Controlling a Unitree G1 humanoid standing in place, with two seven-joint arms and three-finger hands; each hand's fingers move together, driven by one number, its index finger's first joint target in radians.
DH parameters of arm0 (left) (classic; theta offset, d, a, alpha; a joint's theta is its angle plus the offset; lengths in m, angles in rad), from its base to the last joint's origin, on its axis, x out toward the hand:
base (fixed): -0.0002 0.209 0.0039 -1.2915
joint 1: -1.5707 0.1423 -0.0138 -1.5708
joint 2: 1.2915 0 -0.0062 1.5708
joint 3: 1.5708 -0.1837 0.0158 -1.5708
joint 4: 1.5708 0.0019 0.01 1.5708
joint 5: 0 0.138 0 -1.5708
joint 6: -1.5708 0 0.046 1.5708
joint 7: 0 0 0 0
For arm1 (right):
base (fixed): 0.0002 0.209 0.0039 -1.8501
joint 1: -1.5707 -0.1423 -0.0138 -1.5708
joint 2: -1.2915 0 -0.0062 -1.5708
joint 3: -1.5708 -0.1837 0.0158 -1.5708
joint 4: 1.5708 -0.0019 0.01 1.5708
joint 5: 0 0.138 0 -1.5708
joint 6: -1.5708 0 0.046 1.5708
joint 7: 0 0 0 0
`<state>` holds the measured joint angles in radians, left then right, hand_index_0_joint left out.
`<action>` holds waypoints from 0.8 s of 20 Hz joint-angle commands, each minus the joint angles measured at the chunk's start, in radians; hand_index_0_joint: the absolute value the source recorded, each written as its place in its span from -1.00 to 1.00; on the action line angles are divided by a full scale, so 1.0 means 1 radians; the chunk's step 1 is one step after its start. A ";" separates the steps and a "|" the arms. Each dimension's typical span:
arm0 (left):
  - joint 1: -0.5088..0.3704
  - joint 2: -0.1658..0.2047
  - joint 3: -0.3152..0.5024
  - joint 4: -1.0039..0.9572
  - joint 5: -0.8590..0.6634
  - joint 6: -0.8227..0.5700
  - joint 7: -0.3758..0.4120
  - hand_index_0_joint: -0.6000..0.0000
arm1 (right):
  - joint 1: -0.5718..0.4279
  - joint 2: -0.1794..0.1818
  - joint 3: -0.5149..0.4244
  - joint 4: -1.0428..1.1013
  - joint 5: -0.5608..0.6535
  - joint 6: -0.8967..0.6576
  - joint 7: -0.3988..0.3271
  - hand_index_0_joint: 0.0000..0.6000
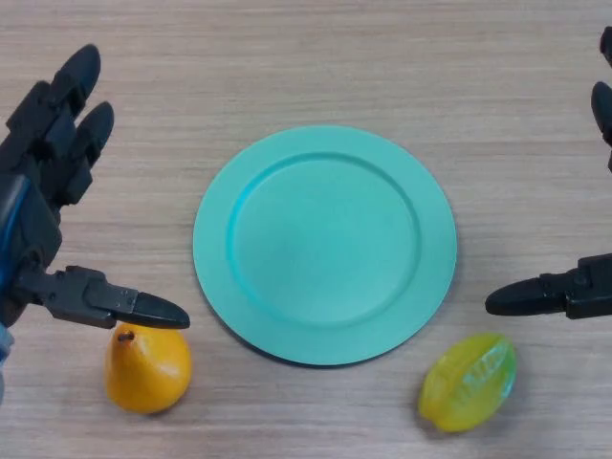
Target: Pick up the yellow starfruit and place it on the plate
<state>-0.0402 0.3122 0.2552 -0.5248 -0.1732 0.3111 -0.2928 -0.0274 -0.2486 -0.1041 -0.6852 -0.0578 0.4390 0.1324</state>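
Observation:
The yellow starfruit [468,382] lies on the wooden table near the front edge, right of centre, just off the rim of the teal plate [324,244]. The plate sits in the middle with nothing on it. My right hand [574,290] enters from the right edge, open, its thumb stretched out above and to the right of the starfruit, not touching it. My left hand [48,191] is at the left edge, open with straight fingers and its thumb pointing toward the plate.
An orange-yellow pear [147,367] stands at the front left, right under my left thumb and left of the plate.

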 commanded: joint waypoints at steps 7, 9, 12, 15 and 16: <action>-0.019 0.023 0.048 -0.070 -0.061 -0.143 0.009 1.00 | -0.013 -0.027 -0.073 -0.064 -0.038 -0.146 0.027 -1.00; -0.017 0.024 0.049 -0.086 -0.062 -0.127 0.006 1.00 | 0.001 -0.023 -0.074 -0.072 -0.033 -0.146 0.038 -1.00; -0.014 0.020 0.056 -0.088 -0.081 -0.133 0.022 1.00 | 0.062 -0.015 -0.089 -0.104 -0.026 -0.155 0.105 -1.00; -0.029 0.031 0.065 -0.076 -0.085 -0.141 0.030 1.00 | 0.139 0.006 -0.108 -0.097 -0.036 -0.224 0.172 -1.00; -0.038 0.040 0.065 -0.069 -0.079 -0.135 0.026 1.00 | 0.178 0.017 -0.104 -0.077 -0.061 -0.274 0.206 -1.00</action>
<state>-0.0468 0.3109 0.2567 -0.5462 -0.2210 0.2857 -0.2960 0.1621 -0.2176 -0.1442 -0.7109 -0.1151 0.3111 0.3511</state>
